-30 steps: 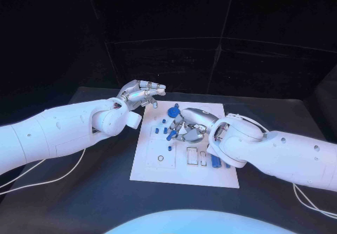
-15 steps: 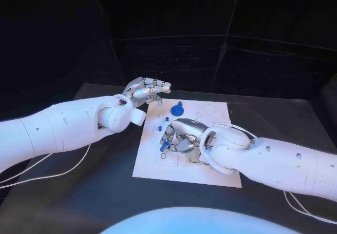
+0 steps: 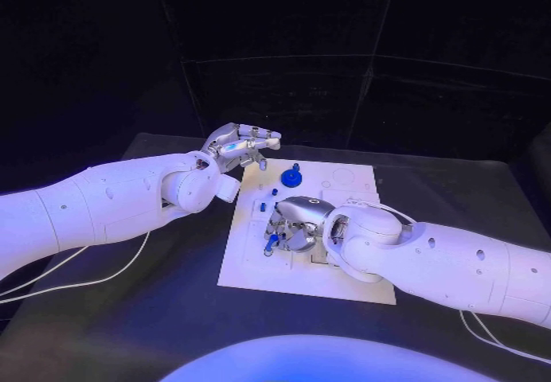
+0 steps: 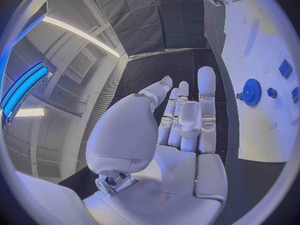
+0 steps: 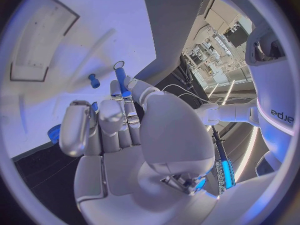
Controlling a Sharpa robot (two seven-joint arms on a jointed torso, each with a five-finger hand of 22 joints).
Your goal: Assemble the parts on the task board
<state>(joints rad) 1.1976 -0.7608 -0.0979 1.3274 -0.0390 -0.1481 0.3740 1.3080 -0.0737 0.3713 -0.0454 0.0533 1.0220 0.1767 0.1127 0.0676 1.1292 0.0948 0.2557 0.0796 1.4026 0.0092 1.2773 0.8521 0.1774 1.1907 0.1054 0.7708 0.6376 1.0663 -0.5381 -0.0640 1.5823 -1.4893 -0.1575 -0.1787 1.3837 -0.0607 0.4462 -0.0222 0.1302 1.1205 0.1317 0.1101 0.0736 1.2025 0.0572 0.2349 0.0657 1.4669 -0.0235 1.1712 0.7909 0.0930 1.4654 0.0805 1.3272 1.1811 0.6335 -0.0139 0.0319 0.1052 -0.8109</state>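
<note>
The white task board (image 3: 301, 280) lies mid-table. My right hand (image 3: 294, 223) hovers low over its left middle with the fingers curled, pinching a slim blue peg (image 3: 271, 241). The right wrist view shows this peg (image 5: 120, 81) sticking out past the fingertips (image 5: 127, 96), its tip at a small round hole (image 5: 119, 64) in the board (image 5: 94, 20). A blue gear (image 3: 294, 173) stands near the far edge, also seen as the gear (image 4: 252, 91) in the left wrist view. My left hand (image 3: 239, 146) is raised beyond the board's far left corner, fingers apart and holding nothing.
Several small blue parts (image 3: 275, 193) stand on the board's far left. A short blue peg (image 5: 94, 80) stands near the held one. A rectangular recess (image 5: 39, 50) is cut into the board. White cables (image 3: 98, 280) trail over the table at my left.
My right hand has moved from the board's far middle toward me and to the left, dropping lower with the blue peg. The left hand has barely shifted.
</note>
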